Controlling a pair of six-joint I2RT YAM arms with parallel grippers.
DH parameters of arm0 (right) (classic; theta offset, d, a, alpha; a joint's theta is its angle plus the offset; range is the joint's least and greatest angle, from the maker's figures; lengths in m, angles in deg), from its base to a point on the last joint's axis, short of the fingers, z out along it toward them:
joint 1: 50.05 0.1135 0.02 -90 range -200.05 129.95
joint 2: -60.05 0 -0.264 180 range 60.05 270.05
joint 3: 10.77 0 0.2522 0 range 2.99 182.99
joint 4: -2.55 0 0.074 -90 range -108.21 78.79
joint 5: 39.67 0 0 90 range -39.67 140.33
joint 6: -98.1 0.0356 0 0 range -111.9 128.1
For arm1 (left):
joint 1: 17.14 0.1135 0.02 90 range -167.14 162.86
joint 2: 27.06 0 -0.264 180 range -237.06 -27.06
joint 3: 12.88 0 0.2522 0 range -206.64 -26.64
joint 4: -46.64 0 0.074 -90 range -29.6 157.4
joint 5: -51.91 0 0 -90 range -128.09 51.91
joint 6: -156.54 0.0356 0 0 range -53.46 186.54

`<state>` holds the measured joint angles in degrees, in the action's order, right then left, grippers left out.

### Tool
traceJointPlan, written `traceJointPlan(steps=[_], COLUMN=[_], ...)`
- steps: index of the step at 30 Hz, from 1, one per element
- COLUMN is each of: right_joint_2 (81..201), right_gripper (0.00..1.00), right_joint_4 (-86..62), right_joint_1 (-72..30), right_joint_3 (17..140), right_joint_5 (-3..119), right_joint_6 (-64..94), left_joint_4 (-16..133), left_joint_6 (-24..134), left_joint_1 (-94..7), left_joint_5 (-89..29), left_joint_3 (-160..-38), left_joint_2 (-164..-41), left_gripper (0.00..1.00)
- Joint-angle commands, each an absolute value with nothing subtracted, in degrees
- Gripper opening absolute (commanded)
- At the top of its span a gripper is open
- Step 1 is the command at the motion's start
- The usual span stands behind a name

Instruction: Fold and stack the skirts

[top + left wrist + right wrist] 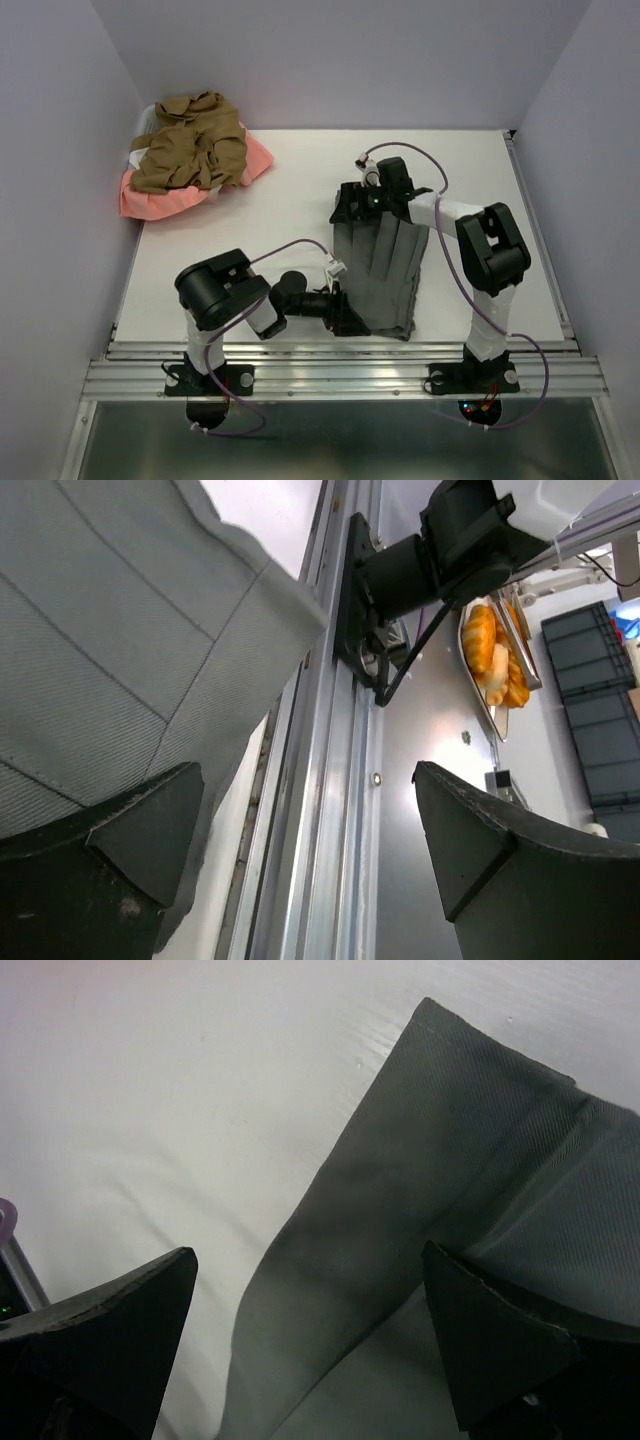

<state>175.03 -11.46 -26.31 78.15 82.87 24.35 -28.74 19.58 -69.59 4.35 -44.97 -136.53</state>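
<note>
Top external: the grey skirt (388,272) lies spread before us.
We see left gripper (348,314) and right gripper (354,204) gaping at its left corners.

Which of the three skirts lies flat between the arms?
The grey skirt: it lies flat in the middle, while the tan-brown skirt and salmon-pink skirt sit bunched together at far left.

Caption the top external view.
Left end effector and right end effector, both open, bracket the grey skirt; tan-brown skirt lies atop salmon-pink skirt.
</note>
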Motion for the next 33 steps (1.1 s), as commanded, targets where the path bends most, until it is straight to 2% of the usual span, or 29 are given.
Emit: traceJointPlan(steps=[1,2,4,10,12,13,14,17,19,22,23,27,33], right_joint_2=[164.74,163.25,158.52,147.60,143.73,142.50,141.10,134.16,129.69,126.94,126.06,123.86,122.54], right_gripper=[1.00,1.00,1.00,1.00,1.00,1.00,1.00,1.00,1.00,1.00,1.00,1.00,1.00], right_joint_4=[-14.63,-15.07,-15.78,-20.16,-23.85,-25.17,-26.14,-27.03,-26.94,-27.91,-28.34,-30.45,-29.49], right_joint_1=[-25.97,-25.97,-25.97,-25.97,-25.97,-25.97,-25.97,-25.97,-25.97,-23.43,-20.64,-12.38,-5.32], right_joint_3=[81.39,81.22,79.56,74.54,72.87,71.21,71.19,64.53,59.61,54.42,53.45,50.11,45.97], right_joint_5=[81.80,81.71,80.49,72.76,67.40,63.82,62.74,62.98,66.39,69.75,69.76,66.24,65.54], right_joint_6=[23.22,23.31,24.00,26.55,27.96,28.31,28.66,29.72,30.60,31.04,30.87,30.60,31.04], left_joint_4=[-20.44,-6.10,8.72,20.22,27.85,34.23,34.30,52.95,54.86,50.66,48.04,43.62,45.99], left_joint_6=[31.61,34.52,41.79,45.00,43.69,41.86,41.84,34.74,32.53,33.22,33.31,35.77,40.07], left_joint_1=[-70.92,-71.63,-73.64,-74.27,-74.36,-74.27,-74.09,-72.87,-70.85,-64.09,-62.25,-56.27,-51.51], left_joint_5=[-0.19,-5.69,-11.25,-18.38,-27.15,-35.71,-41.54,-56.83,-56.90,-49.89,-45.51,-42.13,-34.14], left_joint_3=[-49.83,-51.59,-56.93,-59.16,-60.21,-61.70,-62.58,-66.98,-67.42,-66.81,-66.90,-70.66,-84.63], left_joint_2=[-124.30,-121.22,-112.69,-96.07,-91.67,-90.70,-89.91,-89.02,-89.29,-90.34,-90.95,-98.66,-117.56], left_gripper=[0.99,0.99,0.99,0.99,0.99,0.99,0.99,0.99,0.99,0.99,0.99,0.97,0.77])
